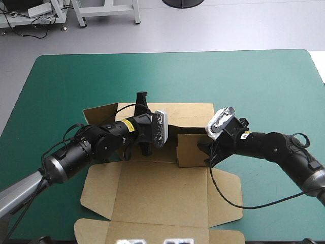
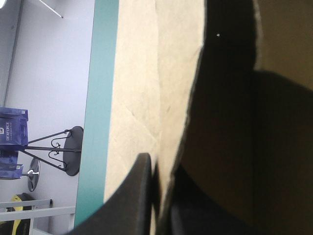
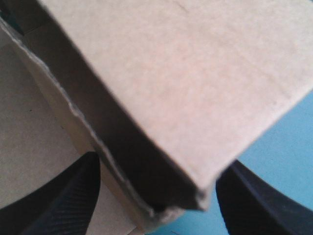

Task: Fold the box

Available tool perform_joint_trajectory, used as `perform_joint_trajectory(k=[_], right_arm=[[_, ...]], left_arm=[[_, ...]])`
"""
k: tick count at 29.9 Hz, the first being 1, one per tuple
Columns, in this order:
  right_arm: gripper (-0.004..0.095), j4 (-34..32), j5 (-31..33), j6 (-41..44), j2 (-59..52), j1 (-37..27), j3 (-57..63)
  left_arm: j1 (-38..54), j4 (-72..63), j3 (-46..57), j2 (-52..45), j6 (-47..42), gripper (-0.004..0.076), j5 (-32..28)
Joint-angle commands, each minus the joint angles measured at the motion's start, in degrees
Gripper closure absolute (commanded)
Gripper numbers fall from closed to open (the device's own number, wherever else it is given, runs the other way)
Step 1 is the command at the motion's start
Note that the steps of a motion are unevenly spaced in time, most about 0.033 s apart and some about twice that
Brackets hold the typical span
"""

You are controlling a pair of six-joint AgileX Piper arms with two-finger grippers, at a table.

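The teal-green table (image 1: 254, 76) bears the brown box (image 1: 157, 195).

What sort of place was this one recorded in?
Probably a robotics lab or test room: a left arm and right arm work a brown box on a teal-green table, with bare grey floor and white metal stands beyond.

right tool (image 3: 161, 164) | fingers apart | box (image 3: 186, 73) wall between | teal-green cover (image 3: 281, 147) beside

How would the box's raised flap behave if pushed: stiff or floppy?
Probably stiff: the raised flap of the box keeps a flat face. Pushed, it would likely hinge at its crease. The thin edge at the left gripper suggests light board.
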Motion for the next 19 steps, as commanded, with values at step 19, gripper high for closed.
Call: perform_joint_trajectory(k=[19], right_arm=[[0.0644, 7.7, -3.3, 5.5, 1.1, 0.8, -1.6]], left_arm=[[-1.7, -8.3, -4.1, -0.1, -2.8, 0.0707, 10.0]])
